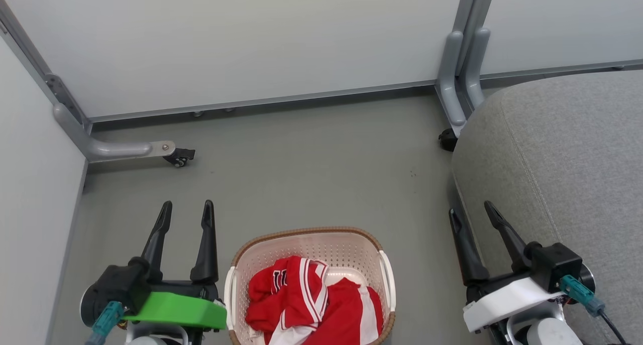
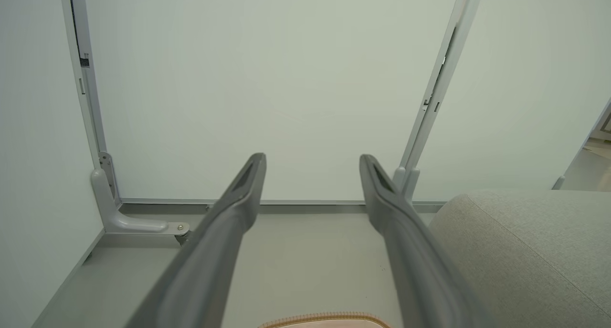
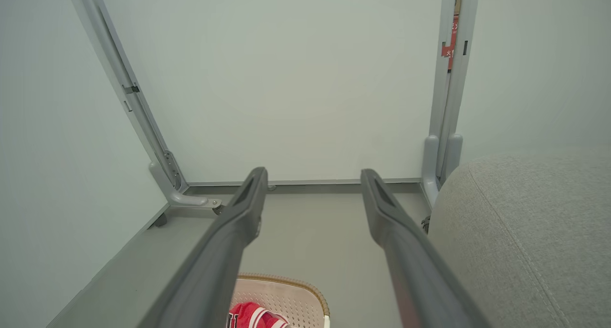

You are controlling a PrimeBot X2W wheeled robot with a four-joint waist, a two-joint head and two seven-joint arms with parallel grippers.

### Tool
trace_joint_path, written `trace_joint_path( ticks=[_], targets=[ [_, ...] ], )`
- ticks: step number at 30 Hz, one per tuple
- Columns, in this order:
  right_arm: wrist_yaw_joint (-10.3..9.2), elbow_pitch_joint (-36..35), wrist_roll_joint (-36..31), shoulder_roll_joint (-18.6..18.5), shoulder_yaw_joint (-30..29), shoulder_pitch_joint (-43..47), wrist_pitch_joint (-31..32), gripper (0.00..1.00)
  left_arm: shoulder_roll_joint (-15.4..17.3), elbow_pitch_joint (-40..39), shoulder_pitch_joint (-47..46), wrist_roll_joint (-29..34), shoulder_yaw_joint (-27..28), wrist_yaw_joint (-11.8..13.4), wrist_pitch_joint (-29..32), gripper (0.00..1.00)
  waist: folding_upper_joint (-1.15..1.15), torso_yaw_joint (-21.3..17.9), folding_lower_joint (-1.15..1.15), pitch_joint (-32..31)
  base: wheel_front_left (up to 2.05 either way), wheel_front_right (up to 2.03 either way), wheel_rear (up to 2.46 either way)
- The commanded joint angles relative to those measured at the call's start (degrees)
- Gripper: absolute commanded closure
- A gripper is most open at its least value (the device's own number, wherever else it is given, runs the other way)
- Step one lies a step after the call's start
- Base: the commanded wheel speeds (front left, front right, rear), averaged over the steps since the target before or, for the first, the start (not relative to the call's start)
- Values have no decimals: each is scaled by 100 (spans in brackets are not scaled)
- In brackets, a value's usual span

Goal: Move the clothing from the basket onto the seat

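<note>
With both jaws spread wide and empty either side of the basket [image 1: 306, 233], pinch the likely light, floppy red jerseys [image 1: 301, 305] at the bunched fold mid-basket.

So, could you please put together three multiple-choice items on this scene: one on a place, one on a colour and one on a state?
1. The clothing lies:
A) on the floor
B) inside the basket
C) draped over a partition foot

2. The basket's rim is:
A) blue
B) black
C) brown

3. The left gripper and the right gripper are:
A) both open and empty
B) both shut
C) both gripping fabric

Answers:
1. B, since the head view shows the red fabric within the basket's perforated walls.
2. C, since the woven-look band around the top shows brown.
3. A, since each pair of fingers stands apart with nothing between them.
</note>
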Motion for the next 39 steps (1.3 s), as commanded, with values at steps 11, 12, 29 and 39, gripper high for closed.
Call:
trace_joint_path(
  ticks=[11, 12, 29, 39],
  targets=[
    [0, -15, -289, -34, 11, 42, -85, 0, 38, -23, 98, 245, -41, -18, -86, 0, 0, 11, 0, -6, 0, 0, 0],
    [0, -9, -286, -34, 3, 46, -85, 0, 38, -18, 99, 240, -40, -18, -86, 0, 0, 11, 0, -7, 0, 0, 0],
    [0, 51, -234, -33, 27, 48, -85, 0, 38, 66, 108, 219, -68, -18, -86, 0, 0, 2, 0, -31, 0, 0, 0],
    [0, -8, -233, -33, 56, -14, -85, 0, 34, 503, -34, 299, -374, -18, -84, 0, 0, 30, 0, 267, 0, 0, 0]
  ],
)
